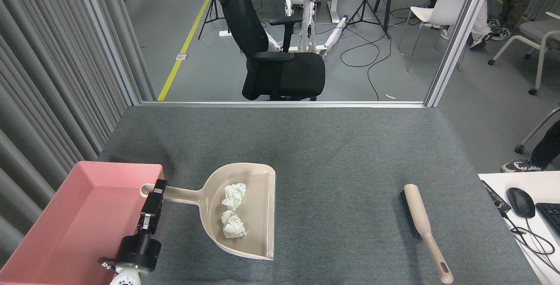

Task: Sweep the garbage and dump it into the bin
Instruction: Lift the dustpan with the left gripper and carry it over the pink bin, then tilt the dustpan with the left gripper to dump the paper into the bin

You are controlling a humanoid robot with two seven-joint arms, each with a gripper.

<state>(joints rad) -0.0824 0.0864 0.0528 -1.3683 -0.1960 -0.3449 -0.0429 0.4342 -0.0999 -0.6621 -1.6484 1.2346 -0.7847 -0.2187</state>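
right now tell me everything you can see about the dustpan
The dustpan is beige, plastic by its look, with a rounded back wall, a flat open lip facing right and a long handle with a hanging hole pointing left. Two crumpled white tissue wads lie inside near the back. The left hand grips the handle near its end, which reaches over the pink bin. Whether it rests on the grey table is unclear.

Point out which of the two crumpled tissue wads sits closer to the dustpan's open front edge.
The nearer crumpled white tissue wad, lower in the beige plastic dustpan; the other wad lies further back toward the rear wall.
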